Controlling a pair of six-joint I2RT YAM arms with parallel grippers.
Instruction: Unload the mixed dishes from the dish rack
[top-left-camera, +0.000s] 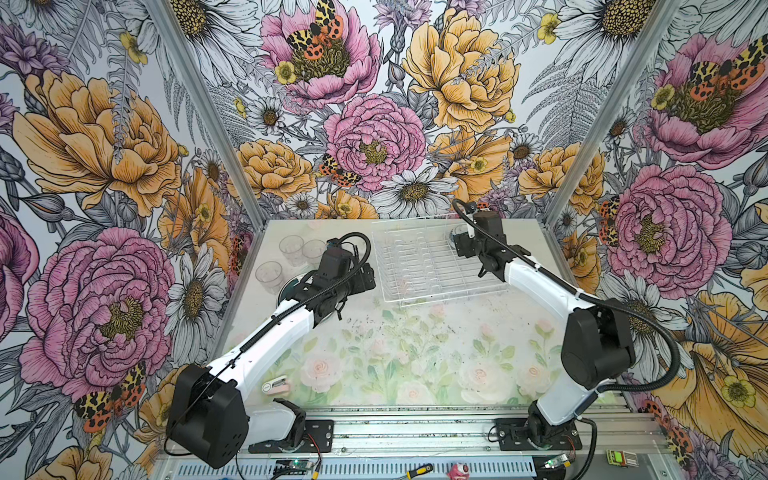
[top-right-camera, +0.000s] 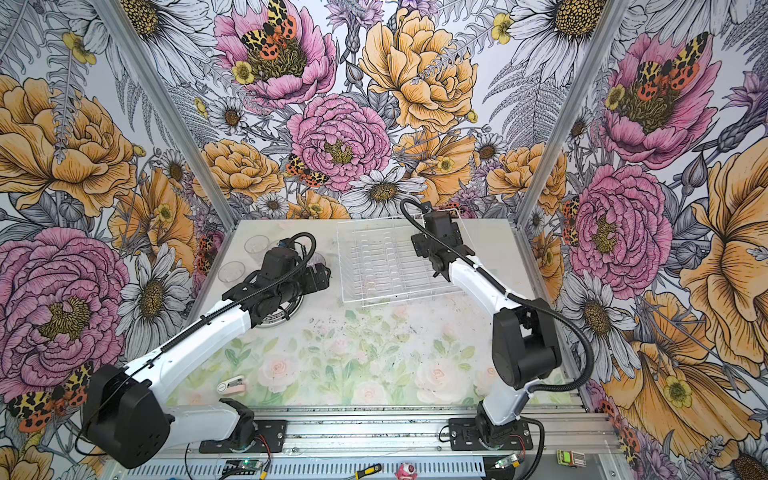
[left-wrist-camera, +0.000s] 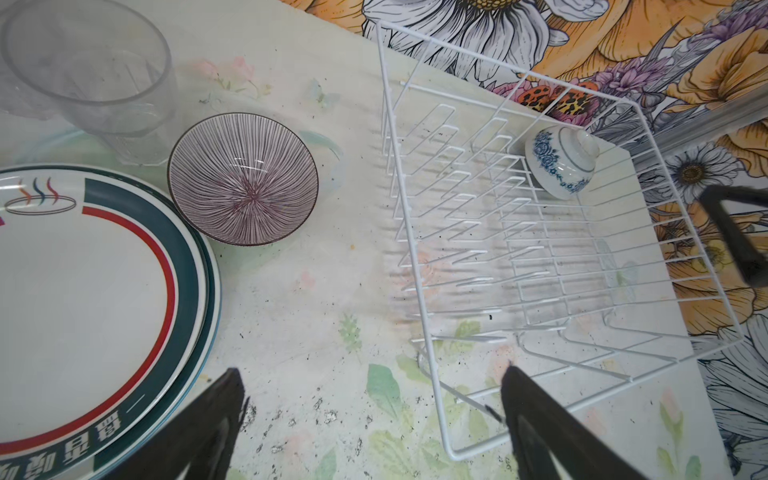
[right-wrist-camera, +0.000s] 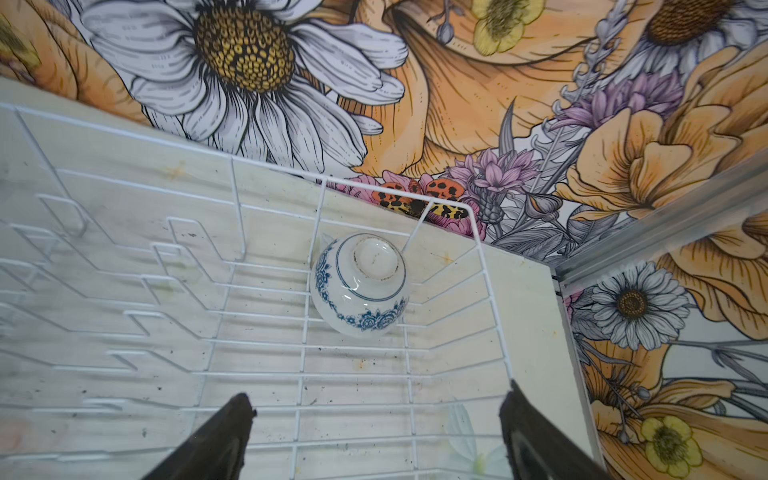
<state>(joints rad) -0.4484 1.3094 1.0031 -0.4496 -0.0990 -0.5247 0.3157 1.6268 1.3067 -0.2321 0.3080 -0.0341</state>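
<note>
Left end effector (left-wrist-camera: 372, 374) and right end effector (right-wrist-camera: 379, 392) both gape wide, empty. A blue-flowered small bowl (right-wrist-camera: 359, 284) sits inverted in a corner of the dish rack (right-wrist-camera: 302, 375).

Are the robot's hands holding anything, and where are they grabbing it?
Nothing is held. The left gripper and right gripper are both open and empty; the blue-flowered bowl sits untouched in the dish rack.

Bright, even, diffuse light fills every view, with only faint soft shadows beneath the dish rack (left-wrist-camera: 519, 249) wires. Wide lenses bend straight lines near the frame edges, and the closest glass tumbler (left-wrist-camera: 83, 70) looks blurred in the left wrist view.
</note>
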